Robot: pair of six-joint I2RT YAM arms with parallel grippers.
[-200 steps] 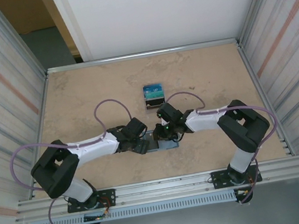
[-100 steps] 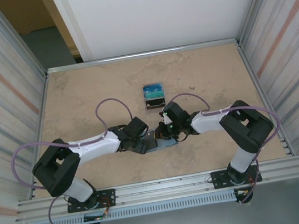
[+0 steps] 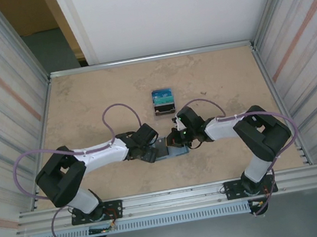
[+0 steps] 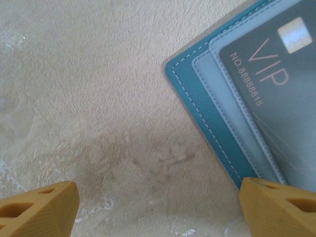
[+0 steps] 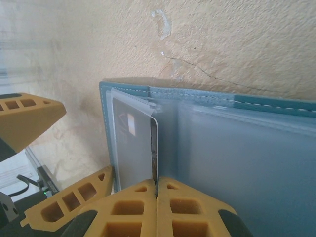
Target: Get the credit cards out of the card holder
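The teal card holder [image 3: 173,151] lies open on the table between my two grippers. In the left wrist view its corner [image 4: 197,101] shows a grey-teal credit card [image 4: 276,94] marked VIP tucked in a pocket. My left gripper [image 4: 159,191] is open, and its right finger [image 4: 279,205] rests on the holder's edge. In the right wrist view my right gripper [image 5: 157,181] is shut on the edge of a credit card [image 5: 129,148], which stands partly out of the holder's left pocket [image 5: 237,163]. From above, the left gripper [image 3: 156,148] and right gripper [image 3: 177,141] almost meet over the holder.
A small dark-based stand [image 3: 163,101] with a blue-teal top stands just beyond the grippers. The left gripper's yellow fingers [image 5: 29,116] show close beside the holder in the right wrist view. Metal walls ring the beige table [image 3: 85,105].
The right gripper has shifted a little to the right, away from the left gripper, with the card pinched. The left gripper has stayed in place against the holder.
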